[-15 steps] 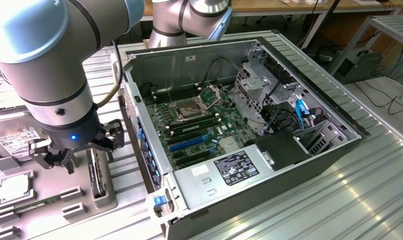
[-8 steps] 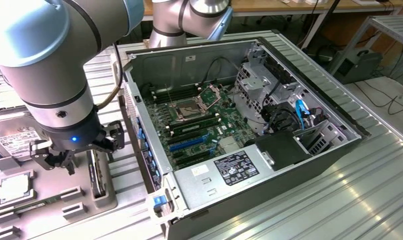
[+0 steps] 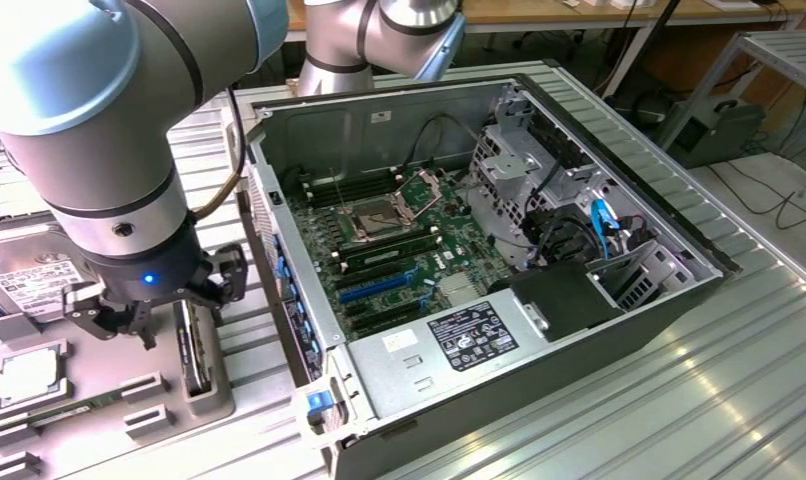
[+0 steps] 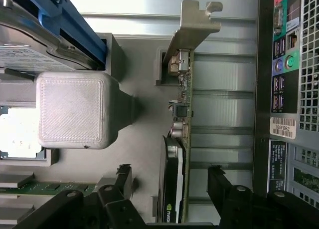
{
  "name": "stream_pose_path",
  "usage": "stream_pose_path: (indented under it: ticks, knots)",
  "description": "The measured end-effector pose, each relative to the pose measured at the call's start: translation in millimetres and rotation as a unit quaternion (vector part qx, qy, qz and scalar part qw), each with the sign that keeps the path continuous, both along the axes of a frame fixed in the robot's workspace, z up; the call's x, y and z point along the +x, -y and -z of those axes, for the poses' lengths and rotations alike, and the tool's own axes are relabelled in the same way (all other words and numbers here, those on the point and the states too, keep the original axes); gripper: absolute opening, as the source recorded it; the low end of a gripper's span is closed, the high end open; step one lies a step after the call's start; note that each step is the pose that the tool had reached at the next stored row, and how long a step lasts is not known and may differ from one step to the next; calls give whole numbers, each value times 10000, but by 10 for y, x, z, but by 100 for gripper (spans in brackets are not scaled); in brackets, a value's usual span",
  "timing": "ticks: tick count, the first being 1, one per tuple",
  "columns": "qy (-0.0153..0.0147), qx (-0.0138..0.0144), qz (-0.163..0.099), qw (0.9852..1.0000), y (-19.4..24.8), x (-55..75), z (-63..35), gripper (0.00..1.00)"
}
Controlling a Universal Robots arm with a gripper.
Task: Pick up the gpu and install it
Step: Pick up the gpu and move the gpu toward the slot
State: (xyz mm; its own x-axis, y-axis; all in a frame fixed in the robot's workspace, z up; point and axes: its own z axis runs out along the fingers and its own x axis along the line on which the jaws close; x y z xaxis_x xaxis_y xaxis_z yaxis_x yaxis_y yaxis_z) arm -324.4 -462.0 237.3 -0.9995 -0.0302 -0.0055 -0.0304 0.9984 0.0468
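The gripper hangs low over a grey parts tray, its fingers spread wide. The gpu stands on edge in a slot of that tray, directly under the hand. In the wrist view the gpu runs between the two fingers, and as far as that view lets me judge there is a gap on each side and neither finger is touching the card. Its silver bracket lies at the end farthest from the fingers.

On one side of the hand the same tray holds a hard drive with a white label and a pale grey block. On the other side, just beside the hand, stands the open computer case, lying with its motherboard facing up.

Tray and case both rest on a silver table of ribbed metal slats that catch the light. Well beyond the arm, a wooden bench runs along the back of the room. Off the far side of the case from the hand, a dark box sits on the floor among loose cables.
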Motion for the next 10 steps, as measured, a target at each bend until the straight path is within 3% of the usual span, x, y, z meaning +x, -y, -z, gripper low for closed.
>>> stream_pose_path:
  ticks: [4,5,8,10]
  knots:
    - [0,0,0,10000,0,0,0,52]
    - [0,0,0,10000,0,0,0,52]
    - [0,0,0,10000,0,0,0,39]
    - [0,0,0,10000,0,0,0,39]
